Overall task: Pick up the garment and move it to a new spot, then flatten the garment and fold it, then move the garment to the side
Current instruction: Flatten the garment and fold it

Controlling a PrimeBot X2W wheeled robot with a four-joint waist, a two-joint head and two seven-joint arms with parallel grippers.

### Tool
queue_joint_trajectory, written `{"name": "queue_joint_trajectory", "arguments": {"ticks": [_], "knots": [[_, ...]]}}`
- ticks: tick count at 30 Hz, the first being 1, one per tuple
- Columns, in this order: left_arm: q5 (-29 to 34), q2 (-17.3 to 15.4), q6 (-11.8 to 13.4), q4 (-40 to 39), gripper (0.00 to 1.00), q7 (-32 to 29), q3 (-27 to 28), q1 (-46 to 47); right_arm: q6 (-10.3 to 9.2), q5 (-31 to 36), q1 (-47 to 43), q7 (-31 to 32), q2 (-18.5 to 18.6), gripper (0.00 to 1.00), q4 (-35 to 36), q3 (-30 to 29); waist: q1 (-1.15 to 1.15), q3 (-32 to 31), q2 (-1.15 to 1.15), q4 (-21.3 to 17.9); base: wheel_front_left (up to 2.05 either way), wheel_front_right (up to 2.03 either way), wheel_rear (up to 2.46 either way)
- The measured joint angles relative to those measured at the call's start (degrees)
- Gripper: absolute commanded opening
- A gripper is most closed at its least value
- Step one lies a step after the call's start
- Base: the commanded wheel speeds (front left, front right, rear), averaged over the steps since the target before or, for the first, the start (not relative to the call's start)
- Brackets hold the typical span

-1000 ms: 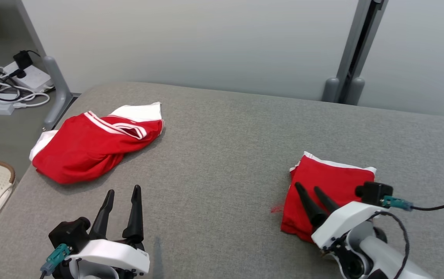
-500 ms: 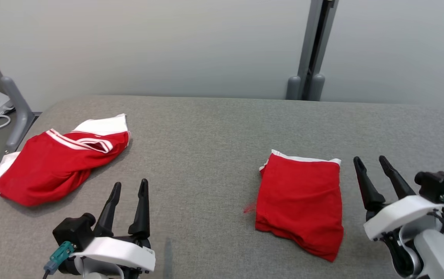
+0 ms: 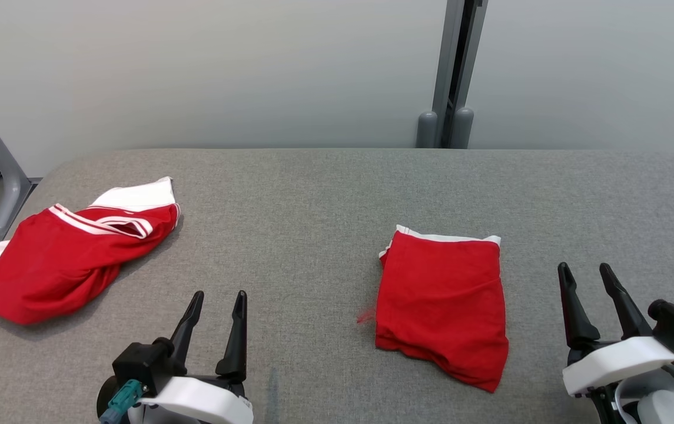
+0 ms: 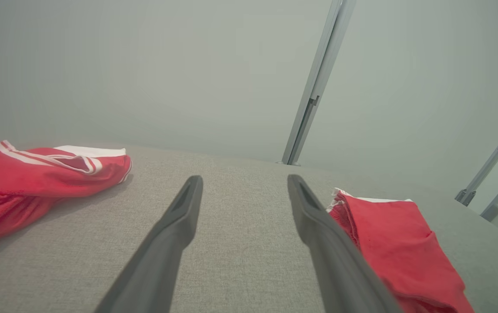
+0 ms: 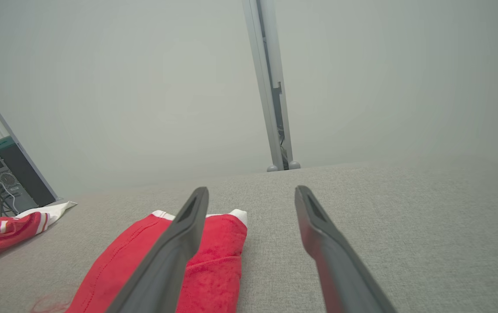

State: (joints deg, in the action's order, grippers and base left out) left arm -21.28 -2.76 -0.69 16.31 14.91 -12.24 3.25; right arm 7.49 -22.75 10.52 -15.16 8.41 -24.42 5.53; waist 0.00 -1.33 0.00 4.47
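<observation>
Right pincer (image 3: pixel 583 268) stands with its fingers apart and empty, just beside the folded red garment (image 3: pixel 440 300) lying on the grey surface (image 3: pixel 313 194). Left pincer (image 3: pixel 219 294) hovers spread too, holding nothing. A crumpled red-and-white jersey (image 3: pixel 60 259) lies at the surface's left edge. The folding looks done. The next move is probably a reach for that jersey.

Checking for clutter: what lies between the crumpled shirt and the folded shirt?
Bare grey surface between crumpled shirt and folded shirt, in the head view.
</observation>
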Motion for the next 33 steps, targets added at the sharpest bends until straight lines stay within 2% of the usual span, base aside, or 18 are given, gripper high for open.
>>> {"name": "queue_joint_trajectory", "arguments": {"ticks": [14, 33], "knots": [[0.1, 0.0, 0.3, 0.9, 1.00, 0.0, -0.6, -0.2, 0.00, 4.3, -2.7, 0.0, -2.8, 1.00, 2.3, -3.9, 0.00, 0.1, 0.00, 0.4, 0.00, 0.00, 0.00], [-0.2, 0.0, 0.2, 1.9, 1.00, 0.0, -1.6, -0.2, 0.00, 2.2, -2.8, 0.0, -3.4, 1.00, 0.5, -4.6, 0.00, 0.3, 0.00, 1.4, 0.00, 0.00, 0.00]]}}
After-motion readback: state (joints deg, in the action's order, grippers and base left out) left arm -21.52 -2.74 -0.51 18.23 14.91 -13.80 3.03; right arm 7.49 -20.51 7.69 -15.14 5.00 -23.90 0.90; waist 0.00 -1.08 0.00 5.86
